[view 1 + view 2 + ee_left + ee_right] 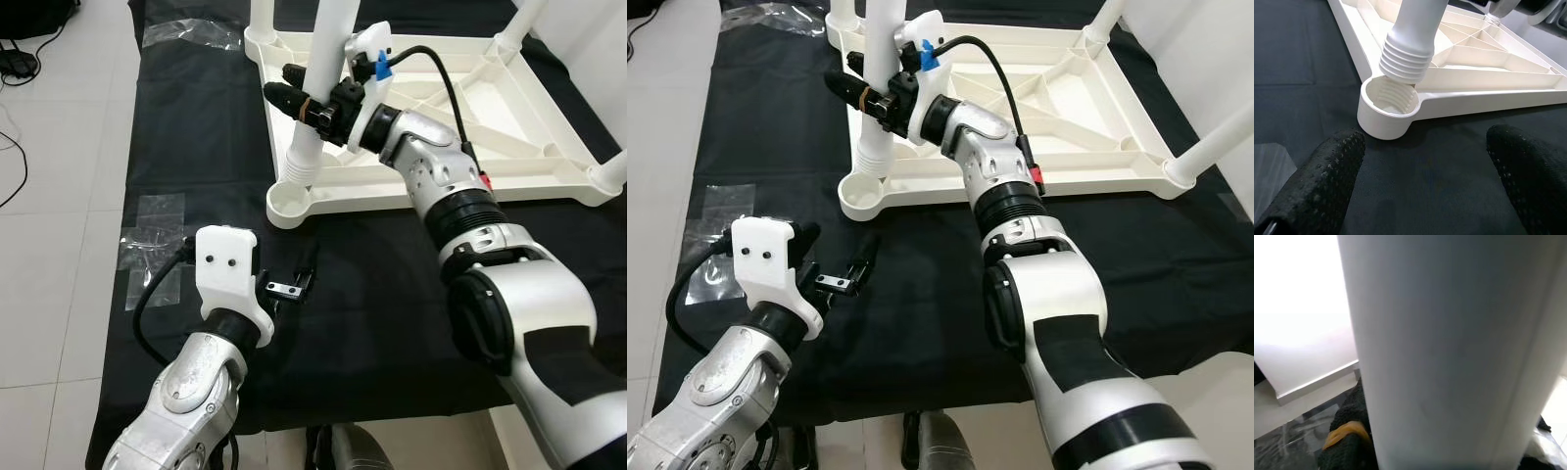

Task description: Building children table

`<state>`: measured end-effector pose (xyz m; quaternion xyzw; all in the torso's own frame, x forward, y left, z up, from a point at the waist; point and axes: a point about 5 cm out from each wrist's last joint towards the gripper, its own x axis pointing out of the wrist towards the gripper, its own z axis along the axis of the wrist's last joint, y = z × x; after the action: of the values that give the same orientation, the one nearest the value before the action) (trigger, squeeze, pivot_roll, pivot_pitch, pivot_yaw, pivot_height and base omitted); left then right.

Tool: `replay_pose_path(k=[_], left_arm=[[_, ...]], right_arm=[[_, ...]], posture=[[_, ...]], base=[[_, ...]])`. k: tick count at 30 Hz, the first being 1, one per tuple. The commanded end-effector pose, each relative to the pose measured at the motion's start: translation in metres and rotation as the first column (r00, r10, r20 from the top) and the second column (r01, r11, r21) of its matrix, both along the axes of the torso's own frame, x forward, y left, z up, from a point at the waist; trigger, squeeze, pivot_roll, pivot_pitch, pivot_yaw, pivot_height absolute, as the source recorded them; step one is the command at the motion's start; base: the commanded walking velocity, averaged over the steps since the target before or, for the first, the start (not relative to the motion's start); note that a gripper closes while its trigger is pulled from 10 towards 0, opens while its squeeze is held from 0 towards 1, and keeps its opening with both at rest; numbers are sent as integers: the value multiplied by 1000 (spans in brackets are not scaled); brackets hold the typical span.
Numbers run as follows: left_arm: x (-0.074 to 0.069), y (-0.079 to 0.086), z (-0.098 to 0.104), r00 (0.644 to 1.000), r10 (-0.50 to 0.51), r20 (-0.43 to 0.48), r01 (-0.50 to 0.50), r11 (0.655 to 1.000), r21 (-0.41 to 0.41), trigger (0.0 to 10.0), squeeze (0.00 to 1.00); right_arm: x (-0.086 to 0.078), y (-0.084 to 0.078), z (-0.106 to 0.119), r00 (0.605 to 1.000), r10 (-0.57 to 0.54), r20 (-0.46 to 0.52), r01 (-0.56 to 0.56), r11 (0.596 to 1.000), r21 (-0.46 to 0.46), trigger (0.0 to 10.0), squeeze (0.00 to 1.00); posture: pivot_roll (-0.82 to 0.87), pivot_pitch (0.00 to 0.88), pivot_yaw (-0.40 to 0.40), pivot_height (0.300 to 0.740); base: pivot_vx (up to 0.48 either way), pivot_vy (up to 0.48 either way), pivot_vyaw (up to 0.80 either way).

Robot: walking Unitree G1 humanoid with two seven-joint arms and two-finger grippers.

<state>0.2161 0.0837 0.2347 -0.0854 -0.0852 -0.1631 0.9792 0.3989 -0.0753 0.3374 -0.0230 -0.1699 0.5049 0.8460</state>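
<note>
A white children's table top [509,137] lies upside down on a black cloth [372,304]. My right gripper [299,98] is shut on a white table leg [318,88] and holds it a little tilted. The leg's threaded end [1406,58] sits at the mouth of the near-left corner socket [1386,105], not screwed down. Up close in the right wrist view is the leg [1449,352]. My left gripper [294,279] hovers low over the cloth just in front of that socket, open, with nothing between its fingers [1327,171].
Other white legs stand in the corners at the back left [263,15], back right [529,20] and near right [612,171]. Clear tape [152,245] lies at the cloth's left edge by pale floor tiles. Cables [20,59] lie far left.
</note>
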Motion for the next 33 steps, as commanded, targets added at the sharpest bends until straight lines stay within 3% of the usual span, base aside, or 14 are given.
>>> replay_pose_path(k=[1, 7, 9, 13, 33], left_arm=[[-2, -2, -2, 1000, -5, -18, 5, 1000, -4, 10000, 0], [-2, -1, -2, 1000, -4, -18, 4, 1000, -2, 10000, 0], [-1, 0, -1, 1000, -4, -16, 4, 1000, -2, 10000, 0], [-1, 0, 1, 1000, -2, -12, 2, 1000, -2, 10000, 0], [-5, 1, 1, 1000, 1, -16, -1, 1000, 3, 10000, 0]], right_arm=[[0, -5, -14, 999, 20, -27, -20, 1000, -15, 10000, 0], [-3, -5, -15, 997, 78, -7, -78, 997, -28, 10000, 0], [-10, 2, -16, 983, 185, 9, -184, 982, -31, 10000, 0], [-14, 8, -19, 965, 262, 18, -261, 963, -61, 10000, 0], [-12, 9, -33, 980, 194, 48, -180, 961, -209, 10000, 0]], posture=[[52, 375, -172, 740], [52, 372, -169, 740], [51, 374, -162, 740], [59, 377, -167, 740], [65, 372, -172, 740]], base=[[0, 0, 0], [0, 0, 0], [0, 0, 0], [0, 0, 0], [0, 0, 0]])
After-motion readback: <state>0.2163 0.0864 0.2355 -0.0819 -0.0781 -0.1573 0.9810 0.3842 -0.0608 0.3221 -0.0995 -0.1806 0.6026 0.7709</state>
